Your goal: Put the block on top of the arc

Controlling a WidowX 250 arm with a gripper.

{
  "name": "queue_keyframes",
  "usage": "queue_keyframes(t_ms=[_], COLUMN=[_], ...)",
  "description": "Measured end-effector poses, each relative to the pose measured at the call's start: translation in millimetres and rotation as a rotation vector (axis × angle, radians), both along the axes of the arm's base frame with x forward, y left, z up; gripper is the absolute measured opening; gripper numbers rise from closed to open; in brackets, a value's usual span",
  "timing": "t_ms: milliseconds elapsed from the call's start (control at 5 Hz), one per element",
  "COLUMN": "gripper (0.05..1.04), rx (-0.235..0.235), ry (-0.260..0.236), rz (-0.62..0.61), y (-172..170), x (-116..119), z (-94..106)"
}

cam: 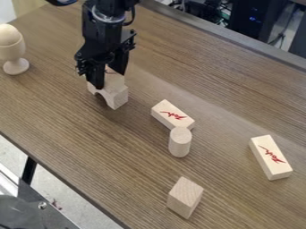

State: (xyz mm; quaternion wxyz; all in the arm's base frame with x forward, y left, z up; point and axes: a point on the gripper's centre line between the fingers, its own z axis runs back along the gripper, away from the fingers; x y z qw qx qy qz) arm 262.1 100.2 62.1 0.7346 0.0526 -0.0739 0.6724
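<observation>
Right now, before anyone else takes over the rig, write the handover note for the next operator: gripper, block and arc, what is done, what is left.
Gripper: down at the block; whether it grips or has let go, I cannot tell.
Block: on top of the arc, which stands on the table.
Done: block appears placed.
Left: probably check it sits steady, release if held, then lift clear gently.

The gripper [111, 80] hides part of the block [115, 82] and part of the arc [118, 98]. The left edge clips the egg cup [10, 50], the top edge the arm [100, 31].
</observation>
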Motion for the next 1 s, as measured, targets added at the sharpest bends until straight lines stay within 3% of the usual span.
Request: queue_keyframes(t_ms=[1000], gripper=[0.564], rx=[0.011], ry=[0.016], rz=[0.009], y=[-2.0], x=[7.0], z=[-5.7])
